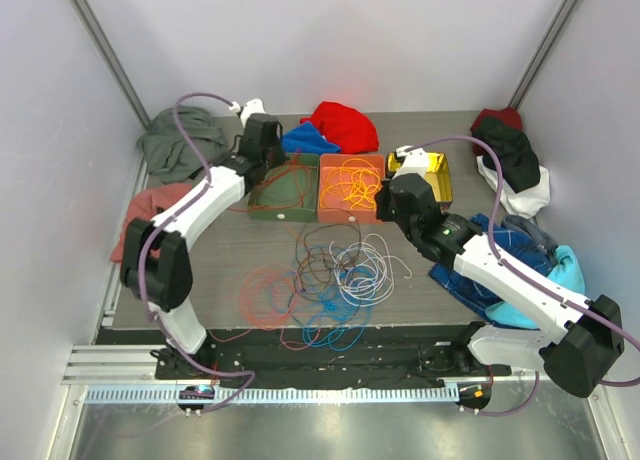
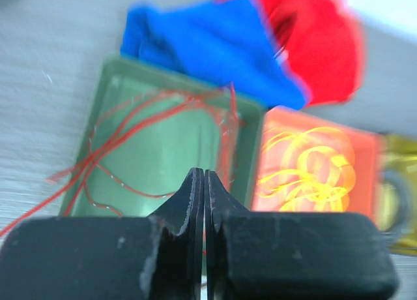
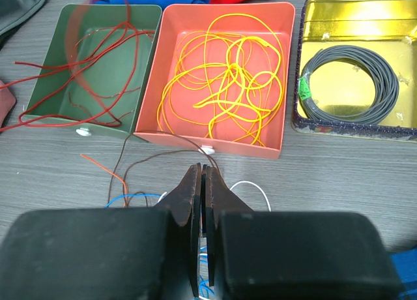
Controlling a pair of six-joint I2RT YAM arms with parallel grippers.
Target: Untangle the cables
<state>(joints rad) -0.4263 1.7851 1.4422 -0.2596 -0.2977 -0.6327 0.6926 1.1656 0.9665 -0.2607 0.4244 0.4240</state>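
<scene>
Pressed flat together at the left gripper [image 2: 204, 174] — no gap, nothing plainly caught between the pads, though red strands close behind the tips. Poised over the green tray [image 2: 104, 98], with a red cable [image 2: 228, 130] looped inside and trailing over the near-left wall onto the table [image 1: 230, 250]. Shut likewise at the right gripper [image 3: 201, 169], no clear hold on anything; brown cable [image 3: 156, 158] and white cable [image 3: 257, 189] just beside the tips. Beyond, a yellow cable [image 3: 225, 85] heaped in the orange tray [image 3: 176, 32], a grey coil [image 3: 384, 85] in the yellow tin [image 3: 313, 6]. Nearer the arm bases — a loose tangle [image 1: 335, 275] of red, blue, white and brown cables.
</scene>
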